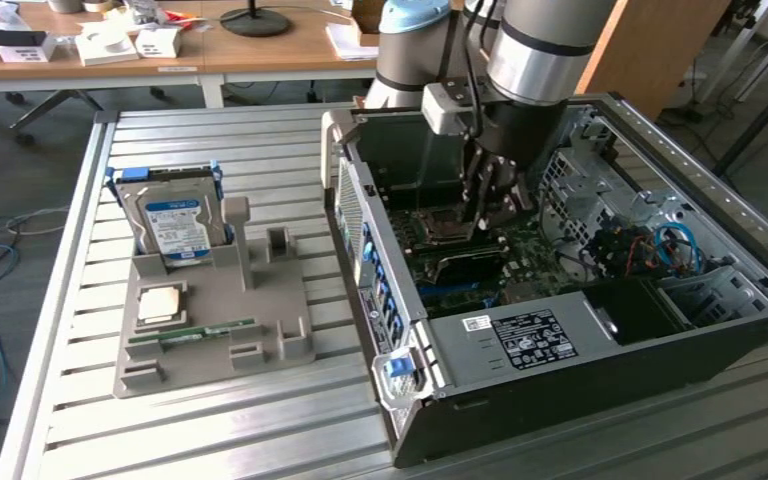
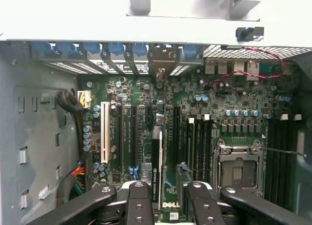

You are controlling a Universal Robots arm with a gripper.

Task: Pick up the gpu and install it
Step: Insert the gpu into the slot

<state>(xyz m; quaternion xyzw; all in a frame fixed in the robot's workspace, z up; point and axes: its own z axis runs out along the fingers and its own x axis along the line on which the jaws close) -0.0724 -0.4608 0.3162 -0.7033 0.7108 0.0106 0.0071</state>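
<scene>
- A slatted metal desk (image 1: pixel 224 420) carries an open computer case (image 1: pixel 598 330), lying on its side, and a grey parts holder (image 1: pixel 211 310) standing well apart from the end effector toward the exterior view's left.
- The holder bears an upright hard drive (image 1: pixel 177 225) with a blue-white label, a square chip (image 1: pixel 160 303) and a narrow green memory stick (image 1: pixel 204 331).
- Wooden desks (image 1: pixel 264 45) with boxes and a lamp base stand behind, on a dark office floor.
- The arm (image 1: pixel 544 50) reaches straight down into the case, wrist vertical over the motherboard (image 2: pixel 204 117).
- The end effector (image 2: pixel 168 193) sits partly closed, its fingers (image 2: pixel 139 200) open on either side of the gpu (image 2: pixel 157 161), a thin dark card seen edge-on.
- The gpu stands upright between the fingers, directly over the long black expansion slots (image 2: pixel 124 137); whether it touches a slot cannot be told.
- An empty processor socket (image 2: pixel 238 169) lies just beside the end effector, on the motherboard.
</scene>
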